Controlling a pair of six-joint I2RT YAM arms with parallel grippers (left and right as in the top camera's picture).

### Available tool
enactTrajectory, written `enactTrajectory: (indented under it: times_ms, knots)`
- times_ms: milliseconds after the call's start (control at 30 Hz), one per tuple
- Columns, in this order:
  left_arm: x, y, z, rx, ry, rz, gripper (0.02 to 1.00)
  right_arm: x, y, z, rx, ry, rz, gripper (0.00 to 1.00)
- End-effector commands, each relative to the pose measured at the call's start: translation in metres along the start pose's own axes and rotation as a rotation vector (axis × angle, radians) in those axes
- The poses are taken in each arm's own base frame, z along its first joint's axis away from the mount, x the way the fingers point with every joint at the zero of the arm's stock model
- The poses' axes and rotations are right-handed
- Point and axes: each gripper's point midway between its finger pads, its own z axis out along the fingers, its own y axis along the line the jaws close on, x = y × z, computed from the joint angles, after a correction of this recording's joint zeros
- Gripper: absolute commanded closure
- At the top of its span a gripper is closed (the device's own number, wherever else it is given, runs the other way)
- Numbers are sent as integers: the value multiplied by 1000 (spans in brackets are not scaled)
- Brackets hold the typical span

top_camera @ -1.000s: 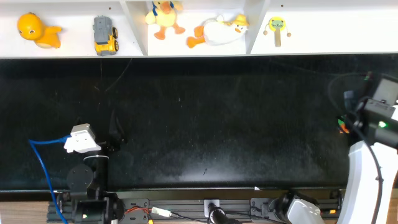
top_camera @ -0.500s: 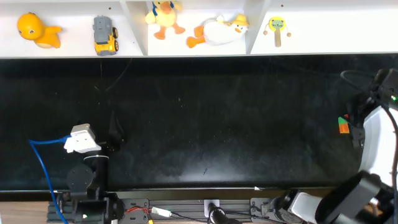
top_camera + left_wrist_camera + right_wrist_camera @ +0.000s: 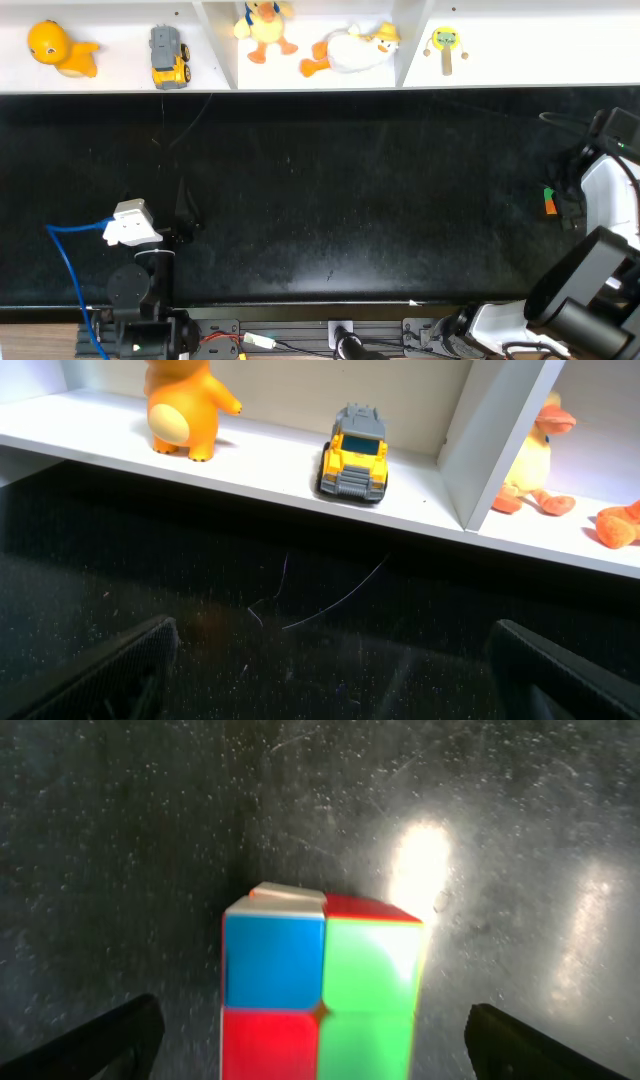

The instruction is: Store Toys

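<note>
Black tabletop (image 3: 350, 180) stretched wide before the white shelf (image 3: 110, 82); the colourful cube (image 3: 320, 985) sat near its right edge, untouched between wide-spread fingers of the right gripper (image 3: 320, 1042); the left gripper (image 3: 330, 672) also gaped wide.

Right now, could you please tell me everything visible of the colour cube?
The colour cube is a glossy, plastic-looking puzzle cube, two tiles by two. Its upward face shows blue, green and red; white and red edge one side. It rests on the black table near its right end, between the right gripper's open fingers, untouched.
</note>
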Motion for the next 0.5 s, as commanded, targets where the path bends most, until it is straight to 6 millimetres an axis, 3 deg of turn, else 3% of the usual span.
enactTrajectory:
  times_ms: [33,233,500]
  knots:
    - [-1,0,0,-1,-11,11,20,0,0,13,17,-1,-25,3]
    - [-1,0,0,-1,-11,11,20,0,4,21,17,0,-41,14]
    - [-1,0,0,-1,-11,11,20,7,2,34,47,31,-67,185]
